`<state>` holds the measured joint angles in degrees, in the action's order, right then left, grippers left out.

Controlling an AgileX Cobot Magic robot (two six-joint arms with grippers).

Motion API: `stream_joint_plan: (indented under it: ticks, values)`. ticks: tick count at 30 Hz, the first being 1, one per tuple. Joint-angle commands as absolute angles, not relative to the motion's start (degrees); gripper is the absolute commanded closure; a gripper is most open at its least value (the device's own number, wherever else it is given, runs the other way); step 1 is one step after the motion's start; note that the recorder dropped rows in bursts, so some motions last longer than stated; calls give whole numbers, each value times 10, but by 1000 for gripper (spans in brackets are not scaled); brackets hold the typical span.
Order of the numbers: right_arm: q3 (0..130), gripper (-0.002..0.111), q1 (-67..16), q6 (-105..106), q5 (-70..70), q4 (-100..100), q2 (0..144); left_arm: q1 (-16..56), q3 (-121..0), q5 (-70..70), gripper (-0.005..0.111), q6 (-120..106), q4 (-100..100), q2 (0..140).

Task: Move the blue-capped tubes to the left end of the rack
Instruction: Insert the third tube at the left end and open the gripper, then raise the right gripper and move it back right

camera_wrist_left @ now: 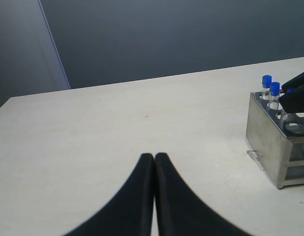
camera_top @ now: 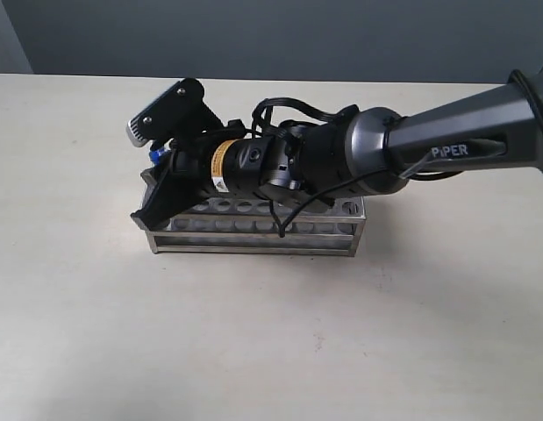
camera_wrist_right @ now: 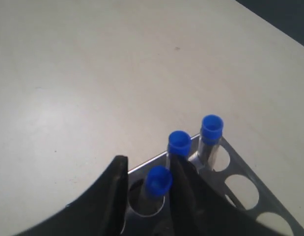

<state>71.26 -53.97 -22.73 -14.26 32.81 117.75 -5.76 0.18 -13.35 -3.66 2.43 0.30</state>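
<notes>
My right gripper [camera_wrist_right: 149, 163] is partly open, its two black fingers [camera_wrist_right: 115, 196] standing either side of one of the blue-capped tubes [camera_wrist_right: 158, 181]. One finger is right up against the blue cap. On the other side I see a gap between cap and finger, so the tube is not clamped. This tube sits in a hole of the rack [camera_wrist_right: 242, 189], upright, cap on top, its long axis straight up and down.

Two more blue-capped tubes stand just beside it, one [camera_wrist_right: 179, 142] close behind my finger and one [camera_wrist_right: 211, 127] next along. Both are upright in their own holes with caps up. I can make out three tubes in all.

In the exterior view my right arm reaches across the middle to the left end of the rack [camera_top: 253, 230], and a bit of blue cap [camera_top: 154, 151] shows there at the far corner. The rack lies on the pale table [camera_top: 253, 351], its long side running left to right, top plate level.

My left gripper [camera_wrist_left: 154, 156] is closed, fingertips pressed together with nothing between them. It hangs over bare table well apart from the rack, which shows end-on [camera_wrist_left: 269, 142] with two blue caps [camera_wrist_left: 266, 81] above it.
</notes>
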Motion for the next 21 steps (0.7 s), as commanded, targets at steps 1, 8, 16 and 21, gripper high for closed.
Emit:
stream_joint_plan:
  ticks: [1, 8, 16, 21]
  values:
    - [717, 78, -540, -229, -129, 330, 1160, -55, 0, -133, 106, -36, 25, 0]
    - [717, 78, -534, -215, -18, 330, 1071, -55, 0, -133, 106, -36, 25, 0]
    - [687, 78, -481, -213, 8, 330, 1013, -55, 0, -133, 106, -36, 25, 0]
    - [605, 78, -437, -213, -83, 298, 990, -55, 0, -133, 106, -36, 25, 0]
